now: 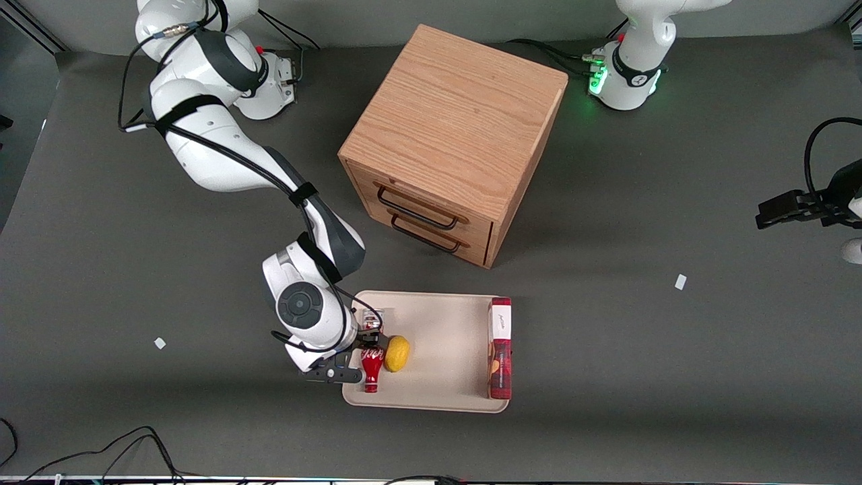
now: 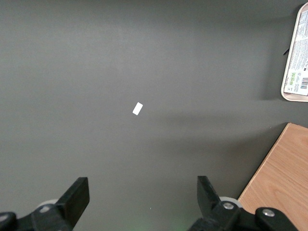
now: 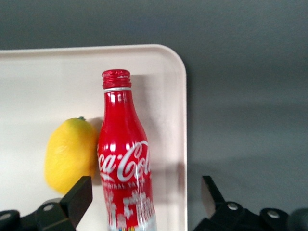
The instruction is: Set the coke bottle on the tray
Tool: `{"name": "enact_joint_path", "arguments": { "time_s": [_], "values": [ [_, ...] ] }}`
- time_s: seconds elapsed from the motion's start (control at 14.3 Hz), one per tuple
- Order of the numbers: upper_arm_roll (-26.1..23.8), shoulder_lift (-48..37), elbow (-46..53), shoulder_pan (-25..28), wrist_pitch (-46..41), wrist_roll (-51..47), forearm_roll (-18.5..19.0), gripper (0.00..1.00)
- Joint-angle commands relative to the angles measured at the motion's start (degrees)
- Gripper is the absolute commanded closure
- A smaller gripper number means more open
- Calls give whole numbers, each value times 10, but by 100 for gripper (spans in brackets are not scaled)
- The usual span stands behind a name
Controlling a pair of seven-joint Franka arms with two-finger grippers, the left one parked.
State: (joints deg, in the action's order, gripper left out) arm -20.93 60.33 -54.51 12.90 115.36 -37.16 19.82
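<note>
Your bottle point(image 1: 372, 367) lies flat on the tray point(image 1: 444, 337), low in the front frame at the tray's edge toward the working arm. Its long axis runs along that edge, with the cap pointing toward the front camera. A lemon point(image 1: 396, 353) touches its side. Your gripper point(image 1: 360, 353) hovers over it, fingers spread wide and gripping nothing.
</note>
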Motion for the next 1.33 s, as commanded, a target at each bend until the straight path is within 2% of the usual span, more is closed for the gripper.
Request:
{"name": "enact_joint_path", "arguments": {
  "time_s": [0.0,0.49,0.77,0.91,1.05,1.26],
  "values": [
    [2,-72,-26,-5,-64,-4,-36,0],
    [-4,-251,-189,-75,-98,2,-71,0],
    [-61,-360,-309,-173,-102,11,-80,0],
    [-123,-413,-376,-255,-103,35,-80,0],
    [-218,-462,-439,-370,-115,65,-80,0],
    [-372,-489,-445,-552,-192,137,-80,0]
  ]
}}
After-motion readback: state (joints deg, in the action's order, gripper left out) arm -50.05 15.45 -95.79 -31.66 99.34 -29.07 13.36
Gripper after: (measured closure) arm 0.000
